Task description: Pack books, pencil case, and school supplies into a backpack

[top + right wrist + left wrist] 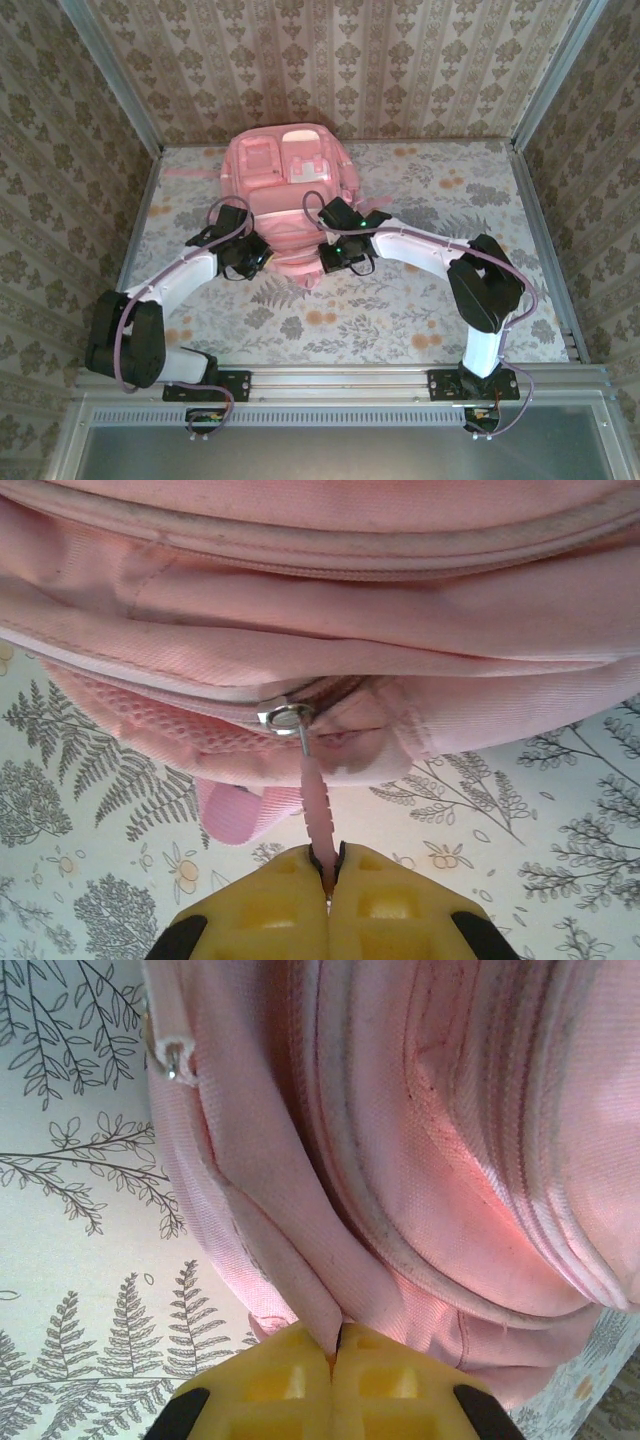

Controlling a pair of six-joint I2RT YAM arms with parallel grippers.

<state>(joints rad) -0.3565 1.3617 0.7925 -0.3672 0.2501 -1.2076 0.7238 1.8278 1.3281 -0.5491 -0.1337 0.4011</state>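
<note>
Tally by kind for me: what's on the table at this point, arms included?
Pink backpack: 1
Grippers: 2 (left gripper, jaws shut on backpack fabric; right gripper, jaws shut on the zip pull)
Total: 3

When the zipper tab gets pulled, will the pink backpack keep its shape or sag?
Probably sags: the backpack fabric folds and creases where the left fingers pinch it. The thin zipper tab between the right fingers looks bendy, likely to flex before the slider moves.
</note>
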